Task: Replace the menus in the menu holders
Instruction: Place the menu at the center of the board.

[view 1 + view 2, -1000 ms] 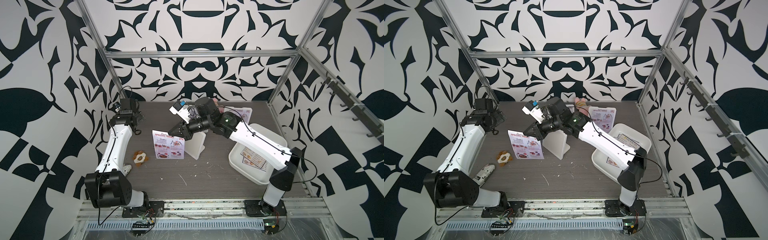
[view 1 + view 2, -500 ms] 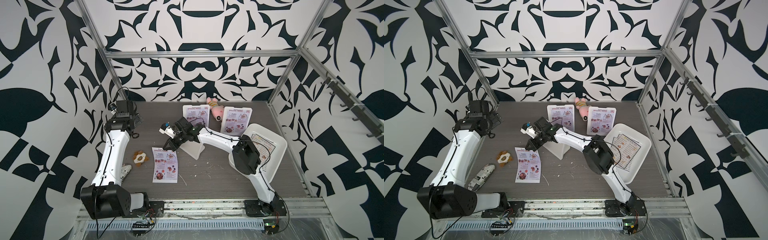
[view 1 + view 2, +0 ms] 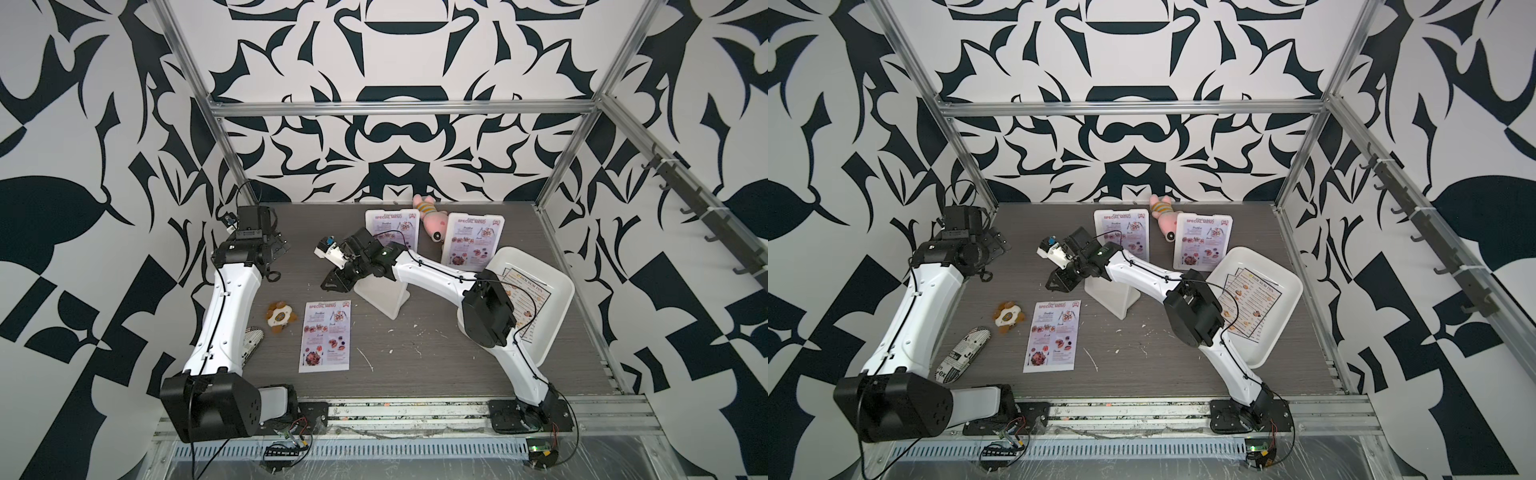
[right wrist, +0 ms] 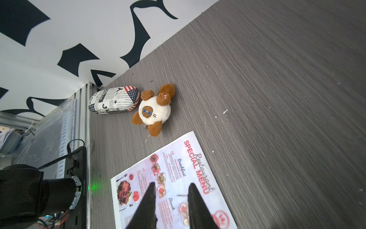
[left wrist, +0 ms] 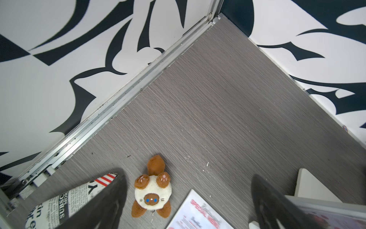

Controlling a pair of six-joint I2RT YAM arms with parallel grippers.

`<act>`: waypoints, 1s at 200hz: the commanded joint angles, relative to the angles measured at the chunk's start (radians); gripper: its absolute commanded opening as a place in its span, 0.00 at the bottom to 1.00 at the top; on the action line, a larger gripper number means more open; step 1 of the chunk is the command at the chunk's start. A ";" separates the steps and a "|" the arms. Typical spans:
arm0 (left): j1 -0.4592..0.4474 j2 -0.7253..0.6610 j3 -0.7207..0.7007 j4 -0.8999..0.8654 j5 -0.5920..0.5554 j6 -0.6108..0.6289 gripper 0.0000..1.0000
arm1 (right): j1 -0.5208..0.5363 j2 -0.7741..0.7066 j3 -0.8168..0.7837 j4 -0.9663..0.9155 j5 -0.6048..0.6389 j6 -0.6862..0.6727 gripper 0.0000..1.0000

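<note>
While the right claw [image 4: 172, 184] hangs slightly parted and empty by the top edge of a pink menu [image 3: 326, 336] flat on the bench [image 3: 436, 374], headed "Restaurant SPECIAL MENU" in red, a white menu holder [image 3: 388, 297] stands just beside that claw; a brown-and-white plush cat [image 3: 281, 318] and a newspaper-print case [image 3: 963, 357] lie near; the left claw [image 5: 187, 175] gapes wide, holding nothing; "DIM SUM INN" sheets [image 3: 525, 307] lie in the white tray [image 3: 555, 328].

Bare tabletop [image 3: 303, 224] lay open far left; cat plush [image 3: 281, 318], patterned case [image 3: 963, 353] and loose menu [image 3: 327, 336] crowded near left.
</note>
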 commanded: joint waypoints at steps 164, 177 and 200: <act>-0.213 -0.042 -0.055 0.005 0.125 0.078 0.99 | -0.390 -0.879 -0.624 -0.169 0.227 0.188 0.53; -0.220 -0.040 -0.050 0.001 0.130 0.083 1.00 | -0.421 -0.902 -0.667 -0.183 0.226 0.187 0.54; -0.267 -0.042 -0.038 -0.051 0.141 0.106 0.99 | -0.491 -0.934 -0.749 -0.213 0.253 0.192 0.54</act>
